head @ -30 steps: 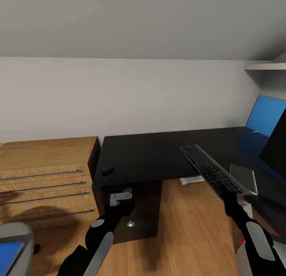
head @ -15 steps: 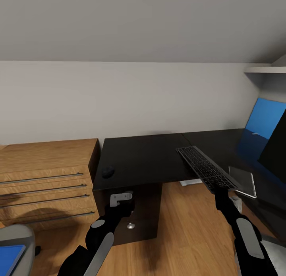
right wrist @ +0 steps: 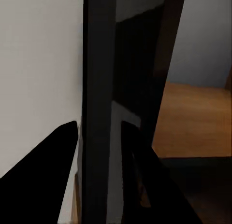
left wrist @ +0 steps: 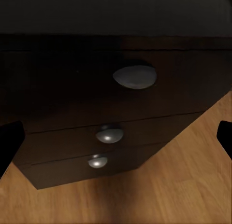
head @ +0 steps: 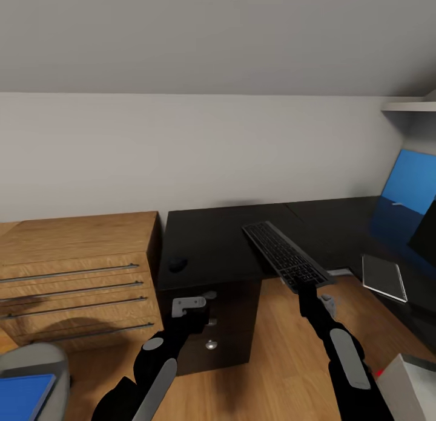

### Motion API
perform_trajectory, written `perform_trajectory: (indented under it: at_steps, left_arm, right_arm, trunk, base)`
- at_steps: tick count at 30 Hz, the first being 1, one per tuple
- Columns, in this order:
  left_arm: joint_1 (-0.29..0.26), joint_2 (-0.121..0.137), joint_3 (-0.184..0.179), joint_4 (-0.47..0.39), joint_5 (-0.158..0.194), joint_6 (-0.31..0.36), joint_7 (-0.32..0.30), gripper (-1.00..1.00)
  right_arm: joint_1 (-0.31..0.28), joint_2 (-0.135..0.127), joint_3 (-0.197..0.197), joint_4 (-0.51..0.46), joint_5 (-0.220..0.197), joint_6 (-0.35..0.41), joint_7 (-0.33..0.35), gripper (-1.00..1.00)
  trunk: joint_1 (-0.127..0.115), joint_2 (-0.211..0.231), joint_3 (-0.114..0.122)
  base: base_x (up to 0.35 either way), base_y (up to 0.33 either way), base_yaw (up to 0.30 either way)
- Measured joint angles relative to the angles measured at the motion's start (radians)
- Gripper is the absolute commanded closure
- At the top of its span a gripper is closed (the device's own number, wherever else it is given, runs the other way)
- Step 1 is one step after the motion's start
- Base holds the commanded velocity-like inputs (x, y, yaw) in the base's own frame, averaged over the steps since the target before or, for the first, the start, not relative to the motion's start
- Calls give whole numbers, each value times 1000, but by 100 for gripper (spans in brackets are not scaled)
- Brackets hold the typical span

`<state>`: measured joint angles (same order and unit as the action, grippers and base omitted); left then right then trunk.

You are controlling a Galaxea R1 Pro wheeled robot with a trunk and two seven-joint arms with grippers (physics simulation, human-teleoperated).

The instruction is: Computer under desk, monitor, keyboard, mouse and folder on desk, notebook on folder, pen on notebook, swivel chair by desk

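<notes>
My right gripper (head: 307, 290) is shut on the near end of the slim black-keyed keyboard (head: 283, 256), which slants out over the front part of the glossy black desk (head: 218, 239). In the right wrist view the keyboard (right wrist: 99, 89) runs edge-on between my fingers (right wrist: 53, 166). The dark mouse (head: 177, 265) lies near the desk's front left corner. My left gripper (head: 191, 305) is open in front of the drawer unit and its round silver knobs (left wrist: 135, 77). The blue folder (head: 21, 397) lies on the swivel chair (head: 30, 355) at lower left. A black monitor edge (head: 426, 234) shows at far right.
Low light-wood cabinets (head: 72, 270) with bar handles stand left of the desk. A flat grey-framed slab (head: 383, 277) lies on the desk's right wing, with a blue panel (head: 413, 180) behind it. A pale grey box (head: 407, 388) sits at lower right. Wood floor (head: 278, 348) lies under the desk.
The view has shifted slightly. My right arm has carried the keyboard a little leftward over the desk top. The left gripper holds its place before the drawers.
</notes>
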<state>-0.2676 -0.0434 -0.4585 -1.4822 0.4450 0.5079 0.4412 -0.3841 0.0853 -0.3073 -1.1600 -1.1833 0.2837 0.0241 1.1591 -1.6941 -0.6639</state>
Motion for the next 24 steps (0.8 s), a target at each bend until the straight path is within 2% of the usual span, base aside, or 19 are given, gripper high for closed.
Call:
perform_trajectory:
  at_steps: [4, 6, 13, 18, 24]
  left_arm:
    - [0, 0, 0, 0, 1, 0, 0, -100]
    - [0, 0, 0, 0, 2, 0, 0, -100]
    - [0, 0, 0, 0, 4, 1, 0, -100]
    - [0, 0, 1, 1, 5, 1, 0, -100]
    - [0, 0, 1, 1, 5, 1, 0, -100]
  right_arm:
    - [0, 15, 5, 6, 2, 0, -1, 100]
    - [0, 24, 29, 9, 1, -3, -1, 100]
    - [0, 32, 57, 21, -2, -5, -2, 100]
    - [-1, 36, 109, 36, -13, -6, -1, 100]
    - [-1, 36, 119, 34, -13, -3, -4, 100]
  trunk:
    - [0, 0, 0]
    - [0, 0, 0]
    - [0, 0, 5]
    - [0, 0, 9]
    - [0, 0, 11]
  base:
    - [0, 276, 0]
    - [0, 92, 17]
    - [0, 22, 78]
    - [0, 2, 91]
    - [0, 0, 23]
